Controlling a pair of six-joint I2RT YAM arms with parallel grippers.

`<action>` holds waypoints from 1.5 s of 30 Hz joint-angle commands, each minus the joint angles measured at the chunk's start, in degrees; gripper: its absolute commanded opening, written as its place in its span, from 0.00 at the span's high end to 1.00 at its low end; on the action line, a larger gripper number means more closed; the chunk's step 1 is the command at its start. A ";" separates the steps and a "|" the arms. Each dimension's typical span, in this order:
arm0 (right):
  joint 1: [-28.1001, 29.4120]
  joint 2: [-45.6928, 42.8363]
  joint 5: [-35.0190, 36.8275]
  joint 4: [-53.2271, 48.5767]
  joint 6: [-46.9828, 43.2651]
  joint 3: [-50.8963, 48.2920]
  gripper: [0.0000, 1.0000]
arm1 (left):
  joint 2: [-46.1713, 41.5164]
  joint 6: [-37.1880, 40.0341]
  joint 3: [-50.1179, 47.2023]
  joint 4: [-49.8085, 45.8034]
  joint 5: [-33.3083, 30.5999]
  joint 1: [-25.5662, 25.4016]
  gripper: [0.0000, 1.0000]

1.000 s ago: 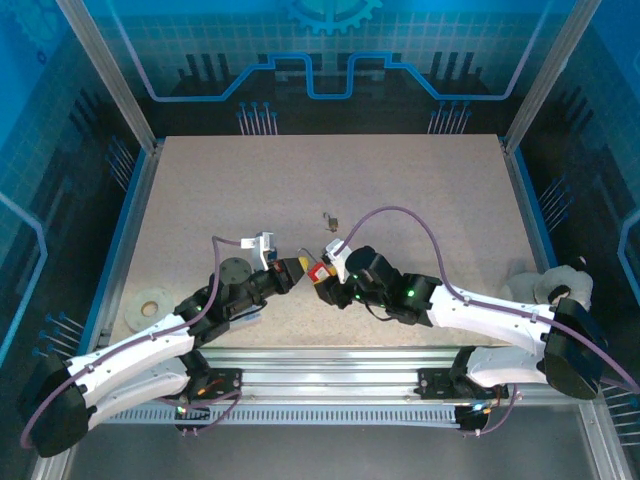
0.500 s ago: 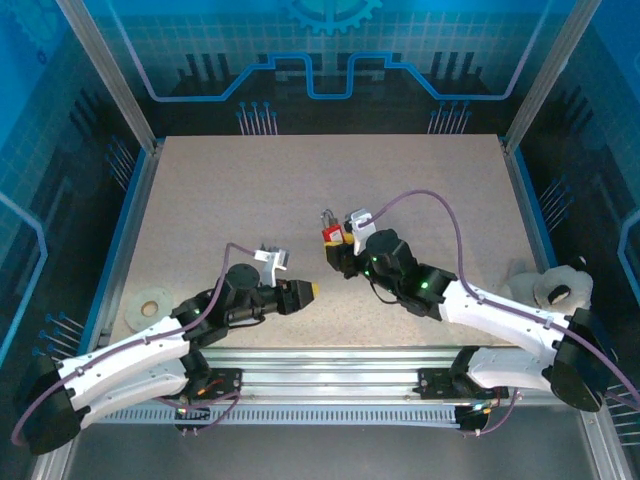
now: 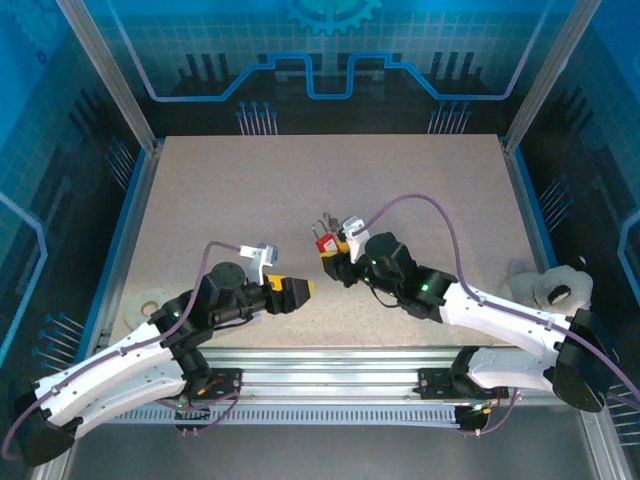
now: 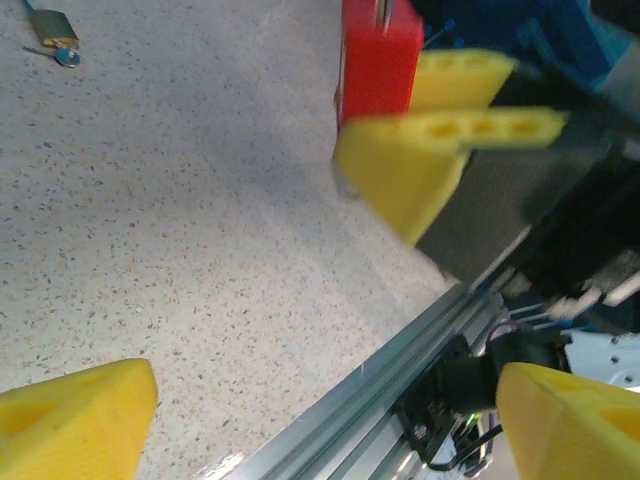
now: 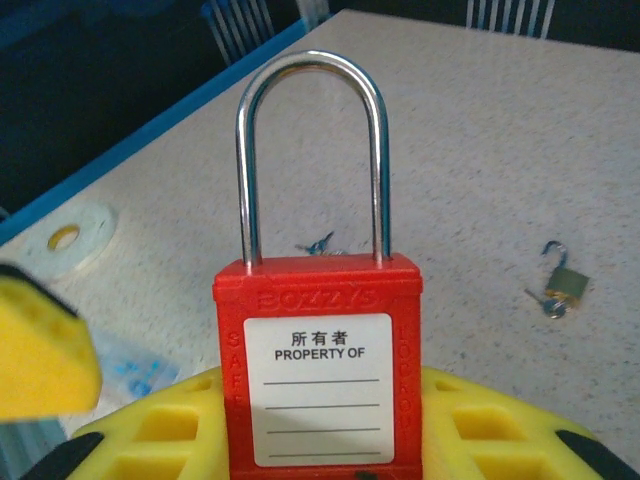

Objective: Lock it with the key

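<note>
Both arms, same build. The left arm (image 3: 120,365) and right arm (image 3: 500,315) have white shell links with black joint housings and black wrists. We see a purple cable (image 3: 420,197) looping along each. A green indicator light (image 3: 424,287) glows on the right arm's forearm. A small white bracket (image 3: 263,252) sits at the left wrist. The left gripper (image 3: 305,289) and right gripper (image 3: 333,247) have yellow fingers (image 5: 480,430) moulded with rectangular hollows.
</note>
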 commanded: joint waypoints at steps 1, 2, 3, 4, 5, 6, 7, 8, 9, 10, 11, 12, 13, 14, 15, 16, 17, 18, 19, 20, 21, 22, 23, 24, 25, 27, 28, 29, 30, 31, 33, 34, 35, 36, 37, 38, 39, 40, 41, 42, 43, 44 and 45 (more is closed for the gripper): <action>0.97 0.63 -4.21 -0.98 -3.76 1.66 1.00 | 0.16 0.95 3.35 -3.17 -3.05 0.62 0.07; 1.09 0.82 -4.52 -1.24 -4.15 1.62 1.00 | 0.24 0.76 3.99 -3.22 -3.17 0.80 0.07; 1.18 1.06 -4.93 -1.29 -4.62 1.63 1.00 | 0.28 0.38 4.67 -3.33 -3.24 1.13 0.06; 1.22 1.22 -5.44 -1.33 -5.01 1.67 1.00 | 0.43 0.02 5.22 -3.52 -3.57 1.32 0.06; 1.34 1.42 -5.92 -1.41 -5.38 1.70 1.00 | 0.61 -0.61 5.95 -3.91 -3.88 1.60 0.06; 1.43 1.64 -6.41 -1.51 -5.86 1.82 1.00 | 0.87 -1.20 6.61 -4.33 -4.00 2.01 0.06; 1.47 1.77 -6.87 -1.60 -6.22 1.87 1.00 | 1.10 -1.63 7.03 -4.37 -3.75 2.38 0.05; 1.63 1.90 -7.34 -1.68 -6.65 1.93 1.00 | 1.37 -2.06 7.42 -4.13 -3.32 2.63 0.04; 1.66 1.99 -7.66 -1.90 -6.92 2.00 1.00 | 1.66 -2.45 7.71 -3.88 -2.96 2.87 0.04; 1.79 2.09 -7.87 -2.01 -7.20 1.97 1.00 | 1.92 -2.87 7.91 -3.81 -2.85 2.96 0.03; 1.80 2.22 -8.25 -2.08 -7.49 1.97 1.00 | 2.35 -3.36 8.06 -3.51 -2.35 3.16 0.03; 1.89 2.23 -8.78 -2.20 -7.85 2.00 1.00 | 2.92 -3.50 8.23 -3.24 -1.86 3.26 0.03; 1.94 2.18 -9.09 -2.28 -8.13 2.00 1.00 | 3.40 -3.64 8.39 -3.15 -1.56 3.28 0.03; 2.01 2.23 -9.12 -2.35 -8.37 1.93 1.00 | 3.97 -3.77 8.49 -3.14 -1.42 3.34 0.03; 2.01 2.18 -9.12 -2.39 -8.56 1.92 1.00 | 4.49 -3.96 8.59 -3.22 -1.28 3.38 0.03; 2.15 2.23 -9.13 -2.46 -8.72 1.88 1.00 | 4.87 -4.03 8.56 -3.22 -1.19 3.35 0.04; 2.16 2.14 -9.12 -2.43 -8.83 1.82 1.00 | 5.24 -4.10 8.59 -3.20 -1.05 3.45 0.04; 2.16 2.06 -9.21 -2.46 -8.91 1.74 1.00 | 5.45 -4.12 8.58 -3.15 -0.93 3.56 0.04; 2.24 1.97 -9.31 -2.39 -8.99 1.66 1.00 | 5.76 -4.20 8.56 -3.13 -0.81 3.49 0.04; 2.28 1.88 -9.45 -2.24 -9.14 1.53 1.00 | 6.06 -4.30 8.66 -3.16 -0.57 3.60 0.04; 2.29 1.79 -9.58 -2.05 -9.17 1.43 1.00 | 6.36 -4.41 8.75 -3.12 -0.45 3.57 0.04; 2.42 1.79 -9.64 -1.97 -9.24 1.31 1.00 | 6.75 -4.47 8.90 -3.18 -0.30 3.73 0.05; 2.50 1.79 -9.71 -1.89 -9.40 1.23 1.00 | 7.32 -4.47 9.16 -3.20 -0.12 3.69 0.05; 2.54 1.75 -9.78 -1.77 -9.41 1.19 1.00 | 7.74 -4.52 9.29 -3.22 0.04 3.81 0.05; 2.66 1.79 -9.82 -1.70 -9.52 1.17 1.00 | 8.21 -4.55 9.47 -3.22 0.20 3.75 0.06; 2.84 1.79 -9.82 -1.61 -9.63 1.16 1.00 | 9.09 -4.75 9.47 -2.83 0.53 3.82 0.08; 2.84 1.70 -9.82 -1.68 -9.76 1.10 1.00 | 9.43 -4.86 9.43 -2.46 0.74 3.82 0.08; 2.95 1.61 -9.82 -1.60 -9.79 1.08 1.00 | 9.74 -4.91 9.38 -2.24 0.90 3.77 0.09; 2.98 1.53 -9.82 -1.60 -9.88 0.94 1.00 | 9.93 -5.00 9.30 -2.10 0.97 3.80 0.09; 3.04 1.37 -9.82 -1.53 -9.93 0.89 1.00 | 10.18 -5.02 9.29 -2.00 0.95 3.74 0.09; 3.09 1.13 -9.87 -1.35 -9.99 0.60 1.00 | 10.40 -5.04 9.18 -2.00 0.92 3.80 0.11; 3.11 0.99 -9.87 -1.26 -9.98 0.55 1.00 | 10.54 -5.02 9.13 -1.83 0.96 3.78 0.12; 3.10 0.91 -9.96 -1.04 -10.05 0.46 1.00 | 10.61 -5.16 8.97 -1.66 1.01 3.78 0.12; 3.21 0.91 -10.01 -1.00 -9.98 0.38 1.00 | 10.70 -5.26 8.88 -1.49 1.10 3.81 0.13; 3.28 0.98 -10.08 -0.98 -10.01 0.37 1.00 | 10.84 -5.33 8.85 -1.30 1.21 3.84 0.14; 3.31 1.00 -10.26 -0.91 -10.06 0.37 1.00 | 11.05 -5.50 8.70 -1.04 1.37 3.90 0.15; 3.31 1.08 -10.35 -0.90 -9.99 0.37 1.00 | 11.20 -5.52 8.65 -0.79 1.53 3.87 0.16; 3.43 1.06 -10.36 -0.90 -10.01 0.37 1.00 | 11.39 -5.60 8.59 -0.66 1.68 3.83 0.18; 3.43 1.17 -10.35 -0.82 -10.02 0.38 1.00 | 11.51 -5.72 8.51 -0.42 1.73 3.86 0.20; 3.54 1.17 -10.44 -0.79 -10.00 0.37 1.00 | 11.63 -5.70 8.50 -0.33 1.84 3.90 0.22; 3.61 1.17 -10.44 -0.81 -10.11 0.37 1.00 | 11.76 -5.82 8.50 -0.14 1.95 3.91 0.25; 3.65 1.17 -10.43 -0.70 -10.11 0.37 1.00 | 11.94 -5.82 8.50 -0.07 2.04 3.87 0.28; 3.63 1.17 -10.46 -0.71 -10.10 0.37 1.00 | 12.02 -5.80 8.50 -0.01 2.08 3.89 0.29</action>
